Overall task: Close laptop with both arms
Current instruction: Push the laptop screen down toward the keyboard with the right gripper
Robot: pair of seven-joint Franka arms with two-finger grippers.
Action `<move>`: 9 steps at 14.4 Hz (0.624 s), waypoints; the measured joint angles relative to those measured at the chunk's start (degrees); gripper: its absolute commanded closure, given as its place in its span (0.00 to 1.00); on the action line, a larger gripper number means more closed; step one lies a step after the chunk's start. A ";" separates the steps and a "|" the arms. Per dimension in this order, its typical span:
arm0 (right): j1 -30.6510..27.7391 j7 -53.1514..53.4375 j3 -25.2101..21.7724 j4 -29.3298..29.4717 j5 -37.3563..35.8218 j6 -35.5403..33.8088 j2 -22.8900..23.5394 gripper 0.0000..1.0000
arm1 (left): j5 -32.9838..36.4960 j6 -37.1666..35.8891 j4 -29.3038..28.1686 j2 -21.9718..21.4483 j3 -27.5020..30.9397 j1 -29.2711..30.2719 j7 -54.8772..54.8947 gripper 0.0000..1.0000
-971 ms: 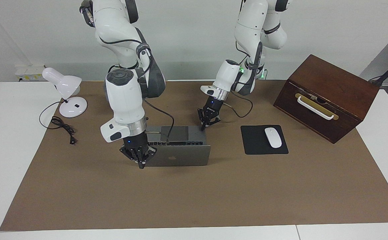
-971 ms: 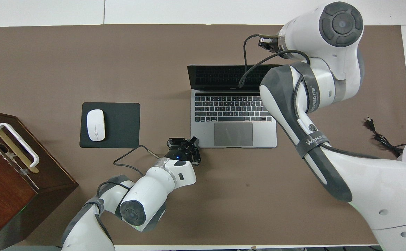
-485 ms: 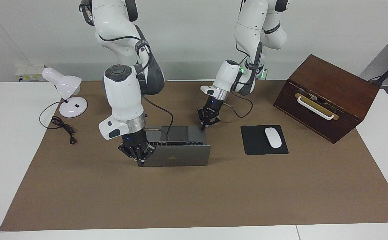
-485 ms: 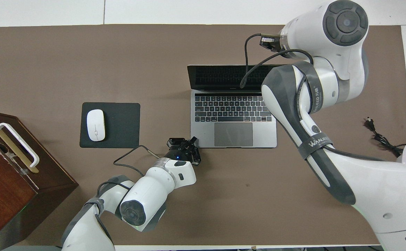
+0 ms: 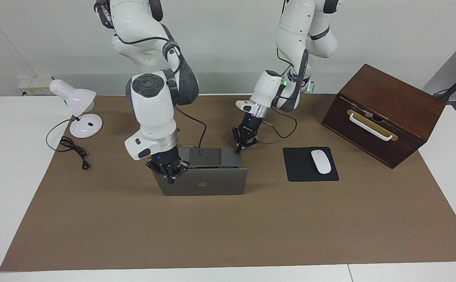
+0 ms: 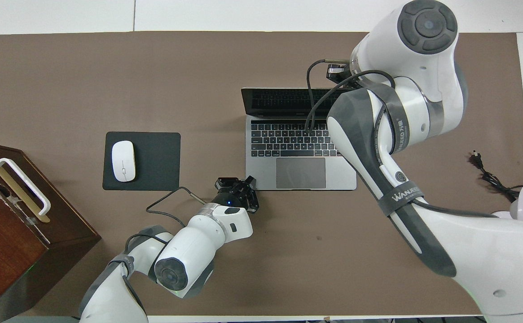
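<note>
The silver-grey laptop (image 5: 208,185) (image 6: 301,172) stands open on the brown mat, its lid steeply raised and its apple logo facing away from the robots. My right gripper (image 5: 170,181) is shut, with its tips against the lid's outer face at the upper corner toward the right arm's end. In the overhead view the right arm's wrist hides that gripper. My left gripper (image 5: 238,150) (image 6: 246,181) is shut and empty. It rests at the base's corner nearest the robots, toward the left arm's end.
A black mouse pad (image 5: 298,168) with a white mouse (image 5: 321,161) lies beside the laptop toward the left arm's end. A wooden box (image 5: 388,102) with a white handle stands past it. A white desk lamp (image 5: 77,103) and its cable (image 5: 73,150) sit at the right arm's end.
The right gripper has moved toward the robots against the lid's top corner, and the lid has swung further upright over the keyboard. The left arm has not moved.
</note>
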 measured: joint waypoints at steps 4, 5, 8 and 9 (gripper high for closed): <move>0.33 0.00 0.40 -0.06 8.47 -9.97 -1.60 1.00 | 0.00 0.02 -0.02 0.00 0.02 -0.03 0.01 1.00; 0.30 0.00 0.38 -0.21 9.25 -11.37 -1.81 1.00 | 0.00 0.02 -0.02 0.00 0.03 -0.04 0.01 1.00; 0.00 0.00 0.36 -1.78 9.95 -12.33 -2.35 1.00 | 0.00 0.03 -0.02 -0.01 0.12 -0.15 0.01 1.00; -0.13 0.00 0.36 -2.70 9.96 -12.33 -2.62 1.00 | 0.00 0.03 -0.03 -0.01 0.18 -0.21 0.01 1.00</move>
